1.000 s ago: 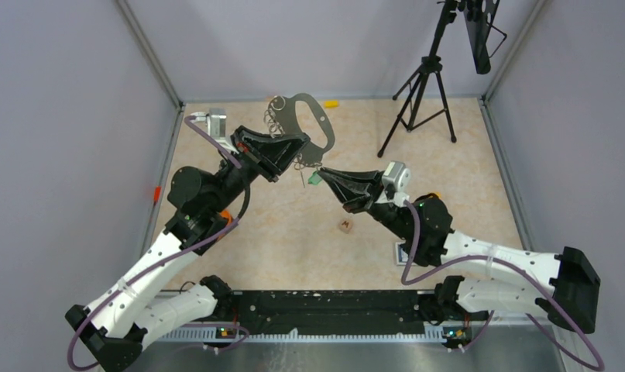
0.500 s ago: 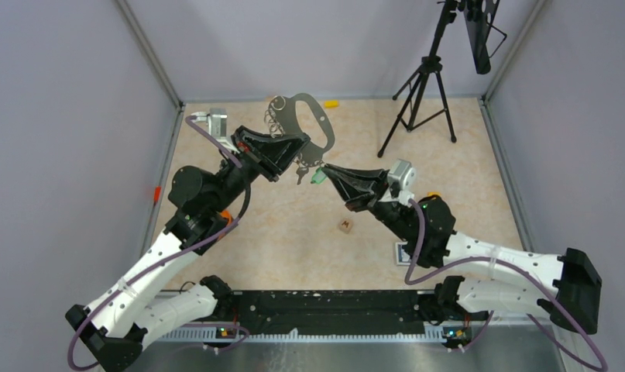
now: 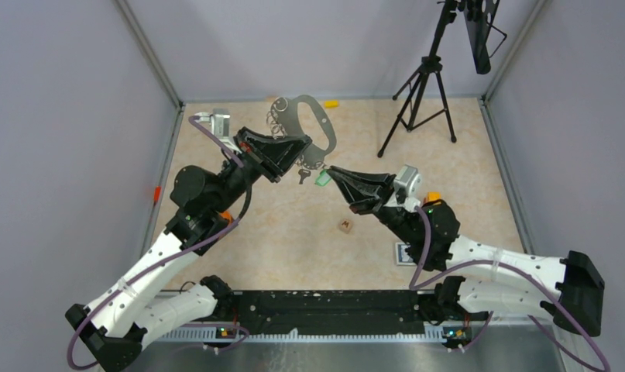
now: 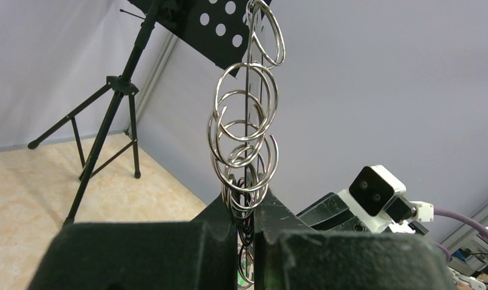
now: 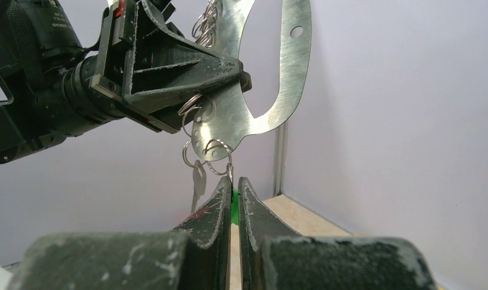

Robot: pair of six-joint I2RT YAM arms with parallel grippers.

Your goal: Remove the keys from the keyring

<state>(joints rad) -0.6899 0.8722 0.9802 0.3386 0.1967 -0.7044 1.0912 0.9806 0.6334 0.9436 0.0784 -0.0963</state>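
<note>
Since the pale walls [image 3: 77, 93] close in on three sides, the room offers little beyond a black tripod [image 3: 417, 93] in the far right corner and the beige, marble-patterned tabletop [image 3: 286, 248]. A brown cube [image 3: 345, 225] lies near the middle of it, well apart from the work. Above that surface the left arm [image 3: 208, 194] reaches forward. The left jaws are clamped flat on the keyring [image 3: 318, 116], holding the grey plate up in the air with its big loop uppermost. The right arm [image 3: 448, 240] comes in from the other side. The right jaws are pinched together on the small ring of the green key [image 3: 321, 178], which hangs from the scalloped lower edge. Just beside it a silvery key [image 3: 302, 177] dangles free, and a cluster of split rings [image 4: 247, 139] sits further along the plate.

The plate looks stiff and thin, so I judge a grip on its flat face will hold it steady. The keys look light, slick and tiny, and the head seems the only sound place to pinch. The small ring [image 5: 220, 160] carrying the green key is springy wire. The key will likely need winding round the coil, not yanking.
</note>
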